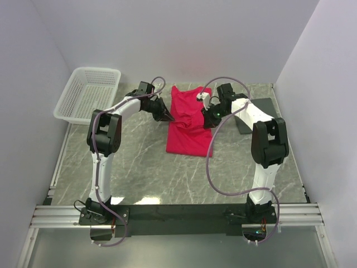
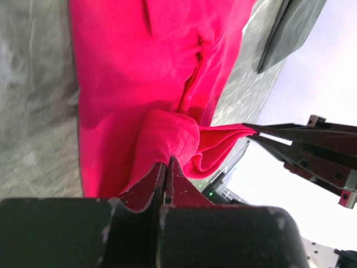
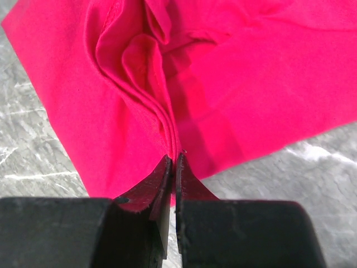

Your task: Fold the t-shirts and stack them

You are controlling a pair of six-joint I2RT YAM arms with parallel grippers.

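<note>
One crimson t-shirt lies partly folded in the middle of the marble table, long axis running front to back. My left gripper pinches its left edge, shut on a bunched fold of the t-shirt. My right gripper holds the opposite edge, shut on several stacked layers of the t-shirt. Both pinched edges are lifted slightly above the table. In the left wrist view the right gripper's fingers show at the right, gripping the far fold.
A white mesh basket stands at the back left corner. A dark grey flat pad lies at the back right under the right arm. White walls close in on three sides.
</note>
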